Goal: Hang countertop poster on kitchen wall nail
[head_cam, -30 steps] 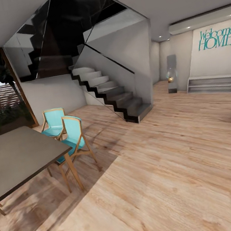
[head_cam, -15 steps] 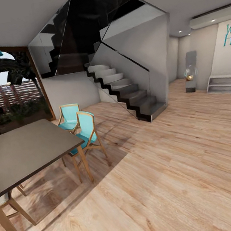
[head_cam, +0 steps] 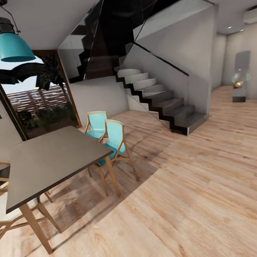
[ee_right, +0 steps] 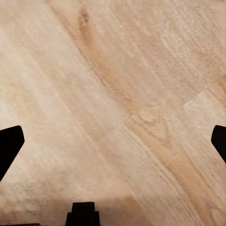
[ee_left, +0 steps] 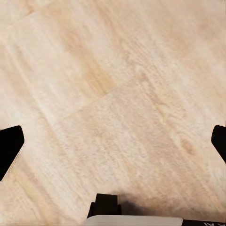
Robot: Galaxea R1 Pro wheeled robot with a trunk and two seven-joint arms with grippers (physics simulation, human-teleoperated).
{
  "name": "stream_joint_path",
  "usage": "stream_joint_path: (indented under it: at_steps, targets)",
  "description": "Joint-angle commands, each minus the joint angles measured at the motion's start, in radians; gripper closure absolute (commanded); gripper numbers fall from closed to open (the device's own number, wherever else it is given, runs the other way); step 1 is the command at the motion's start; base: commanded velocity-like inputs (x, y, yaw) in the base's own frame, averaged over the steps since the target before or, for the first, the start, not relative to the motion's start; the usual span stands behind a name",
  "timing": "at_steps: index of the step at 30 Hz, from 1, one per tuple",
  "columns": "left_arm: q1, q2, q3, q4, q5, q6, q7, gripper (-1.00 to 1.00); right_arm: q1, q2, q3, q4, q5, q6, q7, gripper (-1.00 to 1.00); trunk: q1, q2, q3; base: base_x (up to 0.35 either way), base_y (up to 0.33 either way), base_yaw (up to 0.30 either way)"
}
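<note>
The poster, the kitchen countertop and the wall nails are out of view. My left gripper [ee_left: 113, 143] hangs over the light wooden floor with its black fingertips [ee_left: 9, 148] far apart at the picture's edges, open and empty. My right gripper [ee_right: 113, 146] is likewise open over the floor, one black fingertip [ee_right: 9, 146] at each side and nothing between them.
A grey dining table [head_cam: 49, 159] on wooden legs stands at the left, with two turquoise chairs [head_cam: 114, 141] behind it and a pale chair [head_cam: 3, 209] at its near side. A dark staircase [head_cam: 161, 97] rises at centre. A teal lamp [head_cam: 12, 43] hangs above. Wooden floor [head_cam: 192, 201] stretches right.
The whole head view has swung left: table, chairs and staircase slid rightward in the picture, the lamp came into sight, and the Welcome Home wall left the frame.
</note>
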Motion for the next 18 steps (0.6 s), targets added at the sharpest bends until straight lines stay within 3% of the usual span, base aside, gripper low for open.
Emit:
stream_joint_path:
  at_steps: [1,6,18]
  targets:
    - [0.0,0.0,0.002,-0.001,0.0,-0.002,0.0,-1.0,-0.001,-0.001,0.004,0.001,0.004,-0.001,-0.004,-1.0,0.0,-0.001,-0.001,0.0,0.238,0.122]
    - [0.0,0.0,0.002,-0.001,0.0,-0.002,0.0,-1.0,-0.001,-0.001,0.004,0.002,0.004,-0.001,-0.002,-1.0,0.0,-0.001,-0.001,0.0,0.267,0.141]
    - [0.0,0.0,0.005,-0.001,0.0,-0.001,0.0,-1.0,-0.001,-0.001,0.004,0.001,0.005,-0.002,-0.007,-1.0,0.0,-0.001,-0.001,0.0,0.289,0.266]
